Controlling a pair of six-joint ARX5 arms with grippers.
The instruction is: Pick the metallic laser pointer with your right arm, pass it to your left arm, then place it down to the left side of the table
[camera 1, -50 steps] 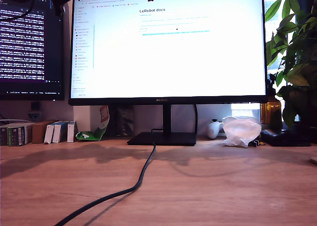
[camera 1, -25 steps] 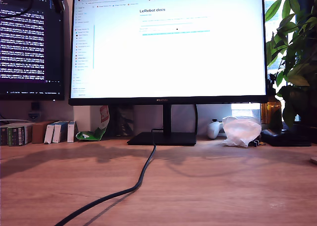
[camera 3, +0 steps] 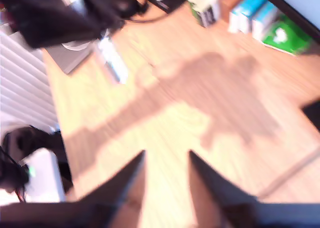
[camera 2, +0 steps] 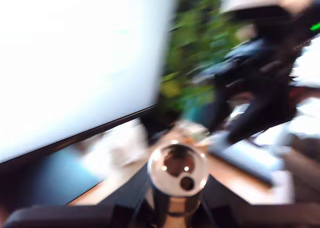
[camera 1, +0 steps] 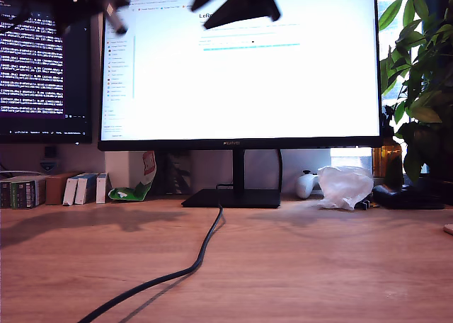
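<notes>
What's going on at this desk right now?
My first gripper holds the metallic laser pointer up in the air, its shiny end cap facing the camera. My second gripper is open and empty above the table. In the exterior view two blurred arms show in front of the monitor. The handover is not yet done.

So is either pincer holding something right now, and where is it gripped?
My first pincer holds the metal laser pointer by its lower body, shiny end cap free. My second pincer is open and holds nothing.
</notes>
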